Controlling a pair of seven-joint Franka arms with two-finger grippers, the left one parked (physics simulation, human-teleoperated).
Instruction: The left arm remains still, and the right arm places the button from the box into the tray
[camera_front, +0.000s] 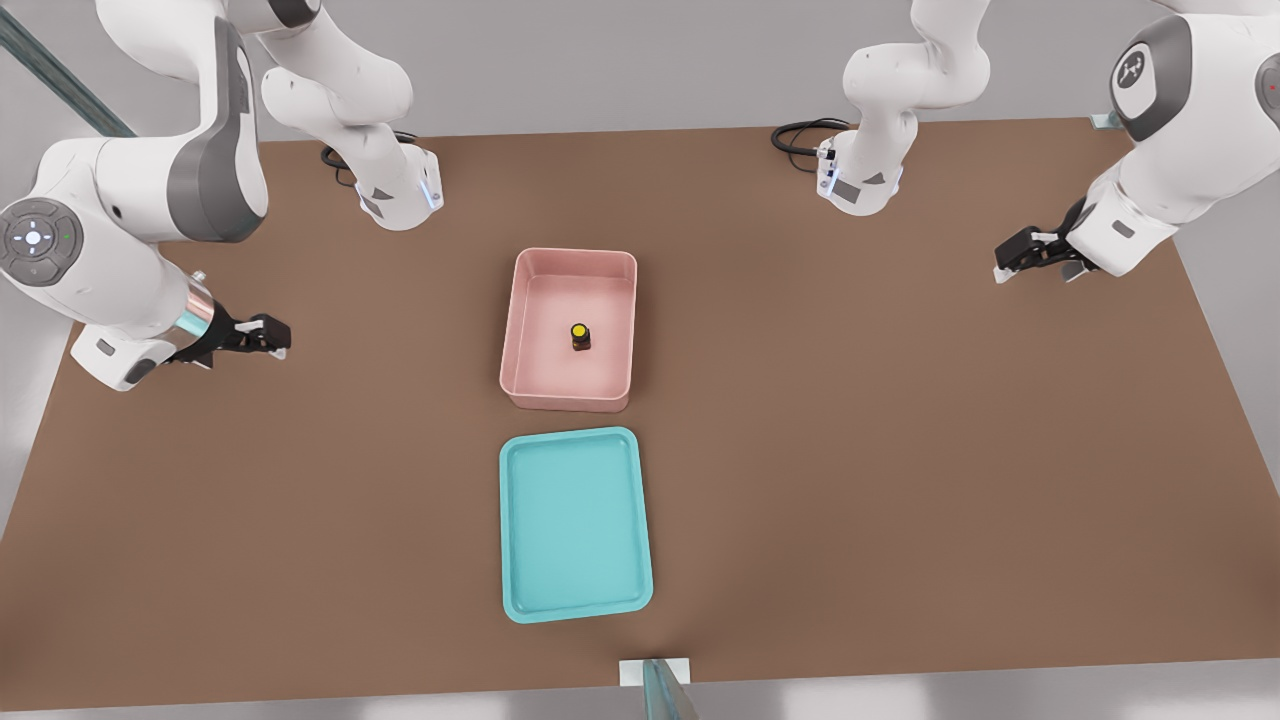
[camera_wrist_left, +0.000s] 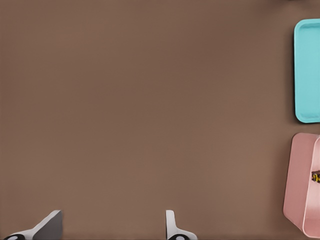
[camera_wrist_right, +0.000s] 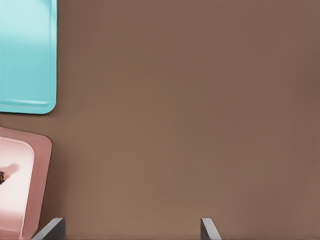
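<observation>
The button (camera_front: 580, 335), a tiny dark cylinder with a yellow top, stands upright on the floor of the pink box (camera_front: 520, 330) in the middle of the table. Just in front of the box lies the teal tray (camera_front: 574, 524) with nothing in it. My gripper (camera_front: 275, 335) hovers high over the table at the front view's left, well away from the box, open and holding nothing. The right wrist view has its fingertips (camera_wrist_right: 51, 230) wide apart over bare table, with a corner of the tray (camera_wrist_right: 25, 55), the box (camera_wrist_right: 37, 175) and a sliver of the button (camera_wrist_right: 1, 176) at the frame's edge.
The brown table (camera_front: 900, 450) stretches wide on both sides of the two containers. Two arm bases (camera_front: 400, 195) (camera_front: 858, 180) with black cables stand at the back edge. The parked gripper (camera_front: 1030, 255) hangs at the front view's right. A small bracket (camera_front: 655, 675) sits at the front edge.
</observation>
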